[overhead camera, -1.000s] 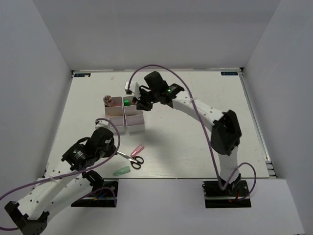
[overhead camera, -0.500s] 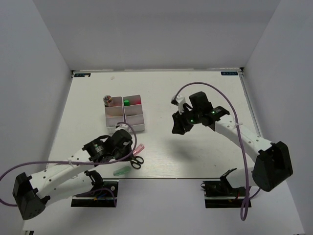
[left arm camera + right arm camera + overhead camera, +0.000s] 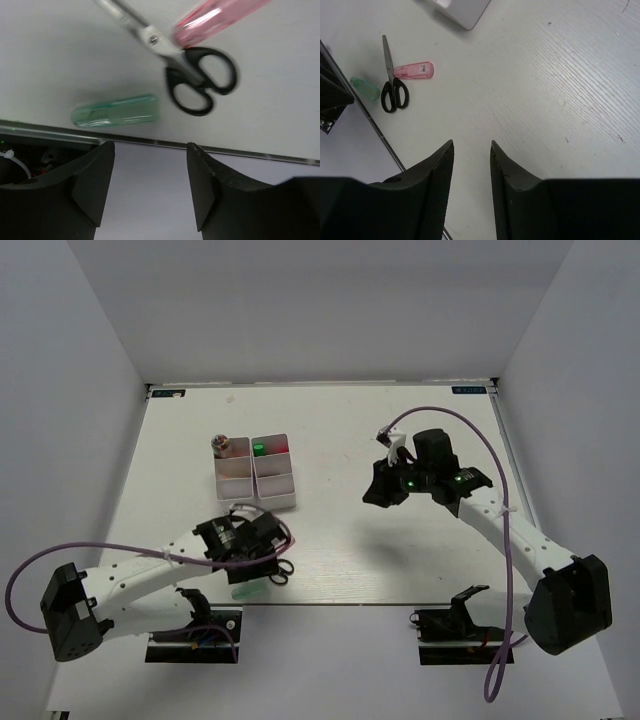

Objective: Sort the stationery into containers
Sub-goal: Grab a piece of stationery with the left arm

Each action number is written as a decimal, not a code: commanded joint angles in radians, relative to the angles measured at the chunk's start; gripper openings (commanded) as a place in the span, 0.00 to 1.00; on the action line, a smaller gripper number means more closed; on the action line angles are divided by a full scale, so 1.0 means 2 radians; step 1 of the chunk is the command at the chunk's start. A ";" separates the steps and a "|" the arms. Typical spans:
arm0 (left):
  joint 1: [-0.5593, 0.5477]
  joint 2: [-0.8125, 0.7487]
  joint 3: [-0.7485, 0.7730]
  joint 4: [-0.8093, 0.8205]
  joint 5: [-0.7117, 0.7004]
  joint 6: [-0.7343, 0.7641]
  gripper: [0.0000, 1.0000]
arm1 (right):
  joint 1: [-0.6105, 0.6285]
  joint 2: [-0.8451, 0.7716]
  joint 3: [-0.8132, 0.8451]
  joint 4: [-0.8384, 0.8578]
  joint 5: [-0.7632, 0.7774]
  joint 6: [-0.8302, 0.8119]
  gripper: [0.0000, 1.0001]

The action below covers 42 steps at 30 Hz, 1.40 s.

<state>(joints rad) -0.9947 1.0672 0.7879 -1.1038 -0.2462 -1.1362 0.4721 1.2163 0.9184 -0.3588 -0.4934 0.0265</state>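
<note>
Left end effector [image 3: 150, 187] and right end effector [image 3: 471, 150] both stood open and empty; I saw three loose pieces by the table's [image 3: 400, 560] near edge.
My left jaws were spread wide above that edge, with nothing between them. Just beyond them lay the black-handled scissors [image 3: 197, 82], closed. The pale green marker [image 3: 114, 111] lay just beside their handles without touching, and the pink highlighter [image 3: 215, 17] lay against them near the pivot. My right jaws kept a narrow gap over bare table, well right of the two white trays [image 3: 256, 475], which sat side by side farther back.
</note>
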 commanded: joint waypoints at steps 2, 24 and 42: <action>-0.045 -0.050 -0.084 0.033 -0.059 -0.272 0.68 | -0.011 -0.008 -0.004 0.029 -0.001 0.021 0.39; -0.083 0.183 0.186 0.001 0.076 0.342 0.42 | -0.050 -0.016 -0.017 0.040 -0.038 0.040 0.40; 0.005 0.236 0.148 0.066 0.178 0.466 0.40 | -0.082 -0.014 -0.017 0.039 -0.045 0.040 0.40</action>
<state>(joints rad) -1.0023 1.5867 1.0996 -1.0500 0.0631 -0.2298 0.3172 1.1973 0.8852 -0.3107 -0.5579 0.0986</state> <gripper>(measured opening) 0.402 0.400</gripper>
